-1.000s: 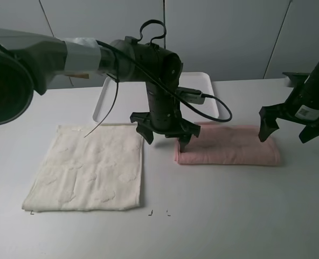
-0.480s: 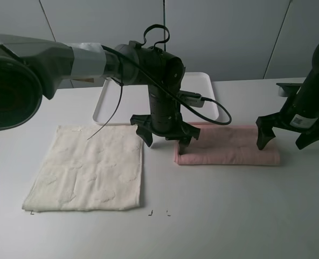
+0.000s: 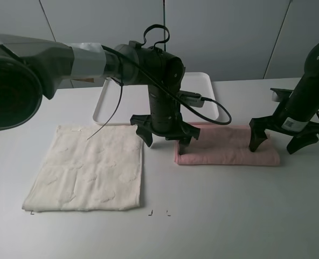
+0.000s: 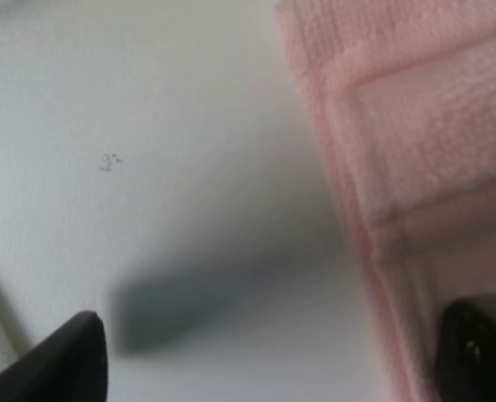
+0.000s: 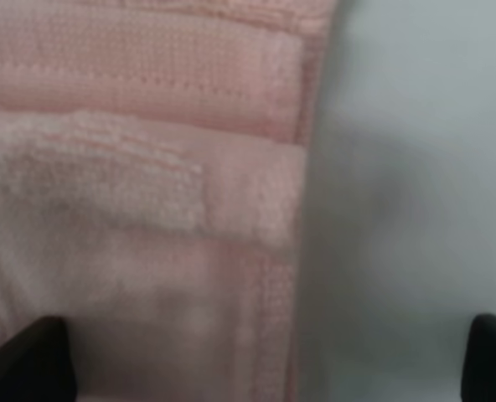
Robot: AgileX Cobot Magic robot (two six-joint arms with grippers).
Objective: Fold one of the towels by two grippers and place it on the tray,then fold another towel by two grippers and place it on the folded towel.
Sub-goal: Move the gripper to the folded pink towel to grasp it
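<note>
Two towels on the white table (image 3: 235, 216). Nearest cam, front-left: cream towel (image 3: 87, 170), flat, unfolded, approx square, front edge roughly parallel to table front. No gripper over it. Few tiny dark marks (image 3: 150, 212) on table just off its front-right corner.

Mid-depth, right of centre: pink towel (image 3: 227, 145), folded into a narrow strip. Long axis runs left-right across the exterior view, one end toward each arm. It sits just beside the cream towel w/ a small bare gap btwn them. It's on the table, not on the tray. Wrist views show stacked layers w/ hemmed edges at both ends.

Left gripper (image 3: 166, 140) is over the strip's left end, jaws spread wide, nothing held. One finger is above the pink cloth, the other above the bare gap toward the cream towel. Wrist points straight down. Arm comes in from the left, grey-taped link approx horiz, black cable (image 3: 213, 108) looping off the wrist. Can't tell if tips touch cloth.

Right gripper (image 3: 272, 145) is at the strip's right end, also fully spread & empty. One finger is over the cloth, the other past the end, over table. Arm enters from the right edge, leaning down & inward, tilted rather than vertical. Contact w/ cloth: can't tell.

Farthest: tray (image 3: 106, 105), white, rect, long axis left-right, partly hidden behind the left arm. Front rim is close behind the strip's back-left. Touching or not, can't tell.
</note>
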